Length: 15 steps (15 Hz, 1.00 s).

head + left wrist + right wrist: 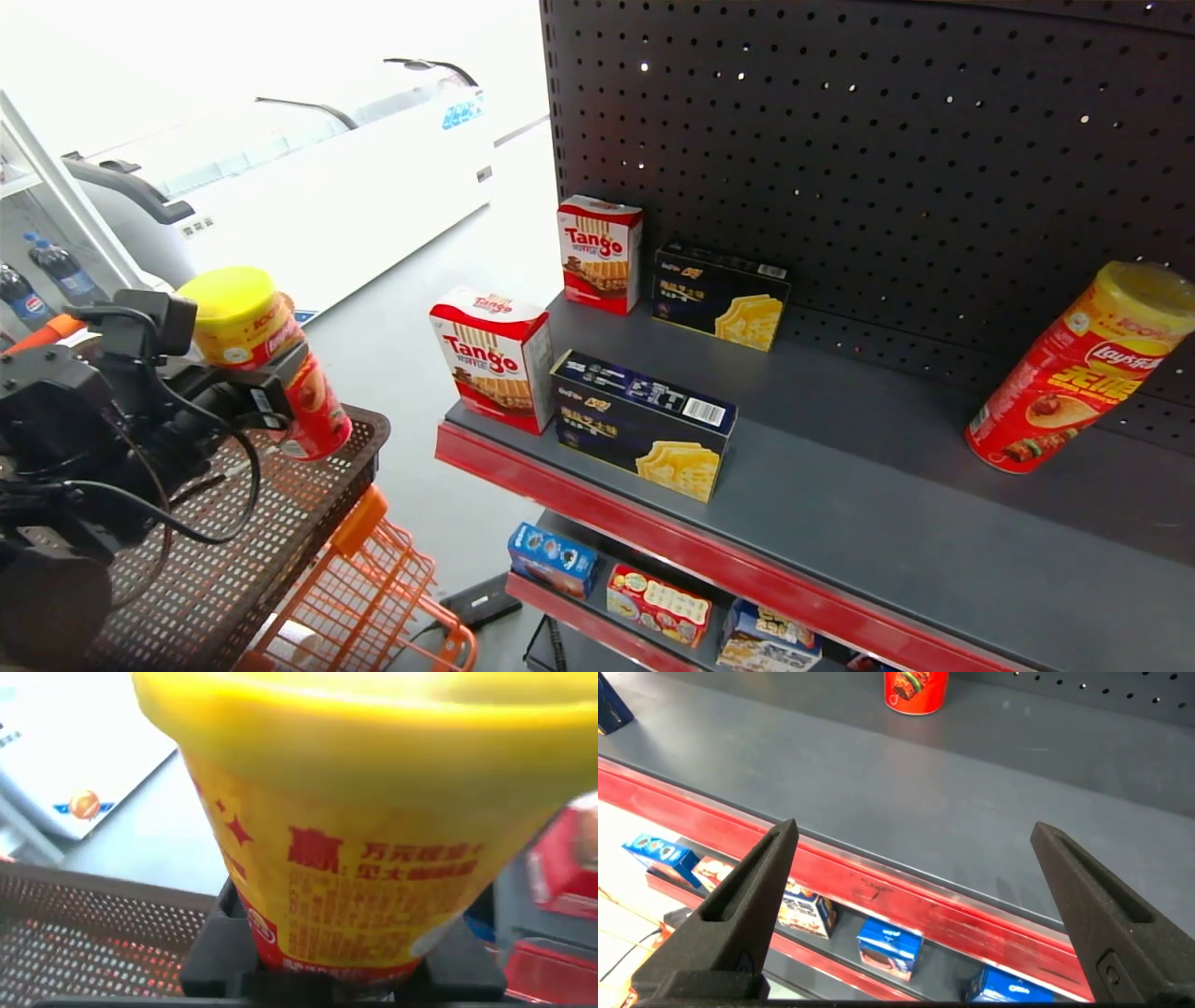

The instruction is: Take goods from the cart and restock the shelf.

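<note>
Left end effector, pinching the chip can low on its body above the cart basket at near left, should probably hold firm, clear the near blue box, and set it upright on the bare shelf near the far-right can.

A smooth grey floor runs past a long white chest freezer with curved glass lids. Strong light washes out the freezer's far end. Bottled drinks stand behind a slanted white post nearby. A black pegboard panel rises from the back edge of the shelf.
</note>
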Available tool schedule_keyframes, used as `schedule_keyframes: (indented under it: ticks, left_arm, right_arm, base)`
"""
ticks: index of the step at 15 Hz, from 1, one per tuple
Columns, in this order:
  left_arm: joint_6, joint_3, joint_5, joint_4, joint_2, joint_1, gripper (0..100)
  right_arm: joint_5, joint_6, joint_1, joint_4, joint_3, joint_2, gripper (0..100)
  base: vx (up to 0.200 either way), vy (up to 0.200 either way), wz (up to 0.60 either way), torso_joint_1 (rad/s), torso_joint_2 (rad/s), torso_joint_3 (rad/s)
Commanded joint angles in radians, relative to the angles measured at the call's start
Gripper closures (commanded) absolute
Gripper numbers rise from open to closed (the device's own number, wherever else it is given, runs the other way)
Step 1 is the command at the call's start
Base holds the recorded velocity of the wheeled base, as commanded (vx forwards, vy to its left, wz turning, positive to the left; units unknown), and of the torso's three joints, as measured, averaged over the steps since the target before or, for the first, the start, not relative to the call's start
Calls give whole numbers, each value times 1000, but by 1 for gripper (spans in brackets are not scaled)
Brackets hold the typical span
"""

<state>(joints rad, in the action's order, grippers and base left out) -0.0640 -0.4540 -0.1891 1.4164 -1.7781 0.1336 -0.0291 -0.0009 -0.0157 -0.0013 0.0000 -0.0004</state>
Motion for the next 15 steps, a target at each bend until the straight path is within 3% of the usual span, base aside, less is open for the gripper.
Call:
schedule_keyframes:
  ticks: [1,3,4,6,7,8,10,12,15]
  left_arm:
    - [-11,29,-79,-125,264,-5,100]
    - [-28,34,-78,-194,344,-37,100]
    - [-30,20,-95,-289,399,-48,100]
    - [-10,-5,-115,-399,491,-118,100]
    - [26,3,-139,-494,571,-192,100]
    - [39,3,-148,-577,623,-215,100]
    - [39,-8,-150,-728,689,-285,100]
    - [39,12,-151,-752,709,-312,100]
    - [36,29,-202,-752,695,-374,100]
  right_arm:
    - [0,-1,0,0,0,0,0]
    - [0,-1,0,0,0,0,0]
    - [0,-1,0,0,0,0,0]
    - [0,1,0,0,0,0,0]
    - [0,-1,0,0,0,0,0]
    - [0,-1,0,0,0,0,0]
    - [0,1,0,0,0,0,0]
    - [0,-1,0,0,0,0,0]
    - [0,-1,0,0,0,0,0]
  base:
    - [0,0,0,0,0,0]
    - [0,0,0,0,0,0]
    - [0,0,0,0,0,0]
    - [0,0,0,0,0,0]
    - [0,0,0,0,0,0]
    - [0,0,0,0,0,0]
    - [0,0,0,0,0,0]
    - [0,0,0,0,0,0]
    - [0,0,0,0,0,0]
